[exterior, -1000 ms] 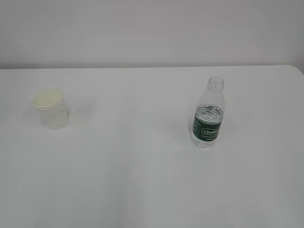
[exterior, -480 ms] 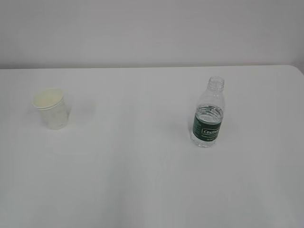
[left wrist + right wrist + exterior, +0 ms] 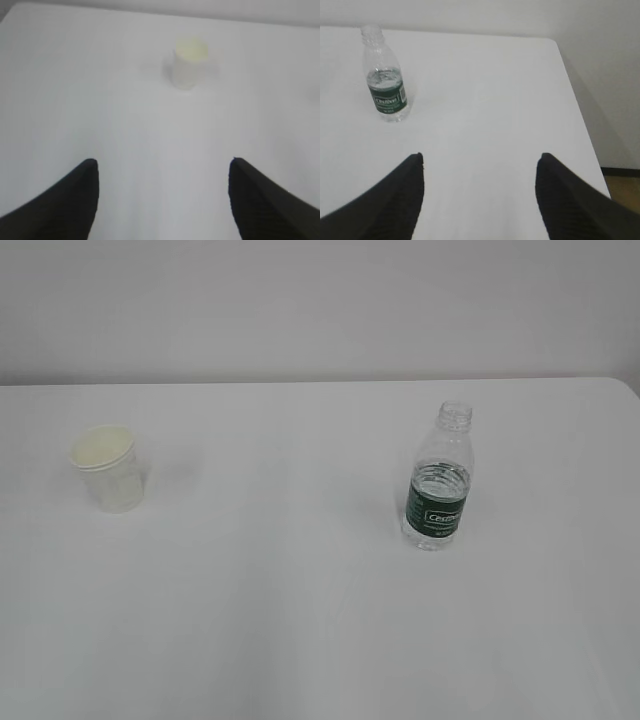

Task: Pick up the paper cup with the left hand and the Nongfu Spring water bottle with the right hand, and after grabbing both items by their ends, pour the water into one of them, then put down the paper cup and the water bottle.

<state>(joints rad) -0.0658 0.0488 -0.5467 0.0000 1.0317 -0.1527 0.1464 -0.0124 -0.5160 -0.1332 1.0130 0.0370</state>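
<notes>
White tabletop (image 3: 300,620) fills every view, and nothing of the task looks done yet: both things stand upright and untouched. The cup (image 3: 105,468) sits at the left of the exterior view, its cream inside showing. The bottle (image 3: 438,478) stands well apart from it at the right, uncapped, with a little water visible just above its green label. Neither arm appears in the exterior view. All steps appear to remain: the two pick-ups, the pour, and setting both things back down. In the left wrist view the left hand (image 3: 164,167) has its black fingers (image 3: 75,197) spread wide with only bare table between them; the cup (image 3: 189,62) stands well ahead, slightly right of the gap's centre. In the right wrist view the right hand (image 3: 480,162) is likewise spread wide and holds nothing; the bottle (image 3: 385,82) stands far ahead and off to the left of its jaws, so I judge this arm needs to swing left as well as advance. The table's right edge lies close by.
</notes>
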